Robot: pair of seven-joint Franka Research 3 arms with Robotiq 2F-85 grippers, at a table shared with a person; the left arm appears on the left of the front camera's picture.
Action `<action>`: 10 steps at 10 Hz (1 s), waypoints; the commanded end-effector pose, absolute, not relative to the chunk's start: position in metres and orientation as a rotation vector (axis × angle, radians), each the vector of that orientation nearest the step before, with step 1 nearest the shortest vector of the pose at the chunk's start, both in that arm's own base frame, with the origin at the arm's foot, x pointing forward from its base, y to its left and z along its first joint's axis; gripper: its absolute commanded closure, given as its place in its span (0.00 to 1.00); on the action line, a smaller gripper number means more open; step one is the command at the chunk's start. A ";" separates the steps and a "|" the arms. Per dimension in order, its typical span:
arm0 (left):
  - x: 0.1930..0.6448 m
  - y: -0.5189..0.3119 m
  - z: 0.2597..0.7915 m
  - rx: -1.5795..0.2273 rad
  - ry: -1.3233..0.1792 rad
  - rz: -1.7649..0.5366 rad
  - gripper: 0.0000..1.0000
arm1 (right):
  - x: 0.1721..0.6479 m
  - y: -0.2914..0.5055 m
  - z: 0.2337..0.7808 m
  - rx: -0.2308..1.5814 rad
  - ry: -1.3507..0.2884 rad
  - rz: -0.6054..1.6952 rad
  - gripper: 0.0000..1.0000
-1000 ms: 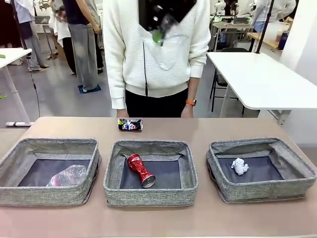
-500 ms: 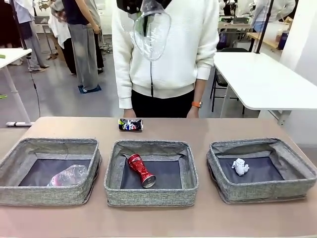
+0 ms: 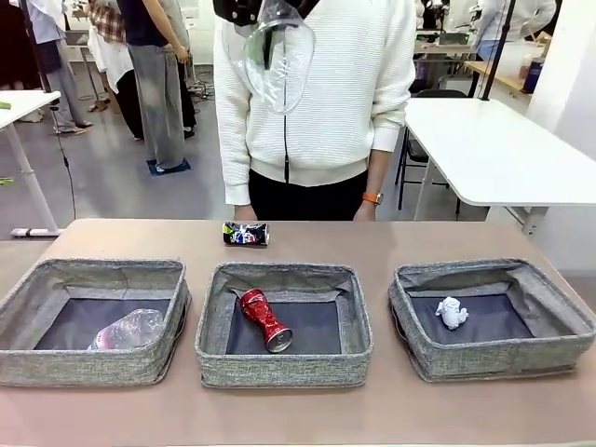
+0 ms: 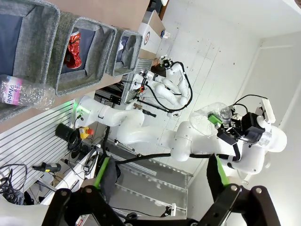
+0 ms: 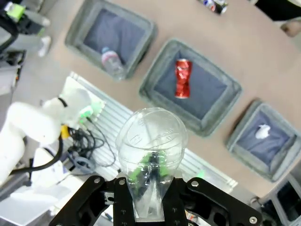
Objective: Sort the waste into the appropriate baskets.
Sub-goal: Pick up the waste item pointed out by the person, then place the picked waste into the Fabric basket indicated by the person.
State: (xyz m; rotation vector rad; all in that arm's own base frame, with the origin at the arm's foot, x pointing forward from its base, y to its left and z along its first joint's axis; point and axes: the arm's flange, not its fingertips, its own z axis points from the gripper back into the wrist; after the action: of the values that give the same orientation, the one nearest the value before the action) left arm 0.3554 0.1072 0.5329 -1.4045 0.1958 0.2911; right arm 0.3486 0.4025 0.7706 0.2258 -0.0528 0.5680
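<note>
My right gripper hangs high above the table's near side, shut on a clear plastic cup whose mouth faces down toward the baskets. In the right wrist view the cup sits between the fingers of that gripper. Of the three grey baskets, the left basket holds a clear plastic bottle. A red can lies in the middle basket, and a white paper wad in the right basket. A dark printed can lies on the table behind them. My left gripper is open with nothing between its fingers.
A person in a white sweater stands at the far edge, hands down behind the table. Bare tabletop runs behind and in front of the baskets. A white table stands at the back right.
The cup in my right gripper has shifted a little to the left and up. The person has shifted slightly to the right. Nothing on the table has moved.
</note>
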 end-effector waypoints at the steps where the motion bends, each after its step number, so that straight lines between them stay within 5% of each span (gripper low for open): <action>1: 0.354 0.108 0.536 -1.416 0.192 0.277 0.00 | 0.347 0.400 0.771 0.220 -0.062 0.581 0.95; 10: 0.354 0.108 0.536 -1.416 0.192 0.277 0.00 | 0.347 0.400 0.771 0.220 -0.062 0.581 0.95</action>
State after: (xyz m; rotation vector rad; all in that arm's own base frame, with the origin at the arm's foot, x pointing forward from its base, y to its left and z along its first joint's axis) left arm 0.3554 0.1072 0.5329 -1.4045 0.1958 0.2911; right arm 0.3482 0.4024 0.7709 0.2256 -0.0535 0.5682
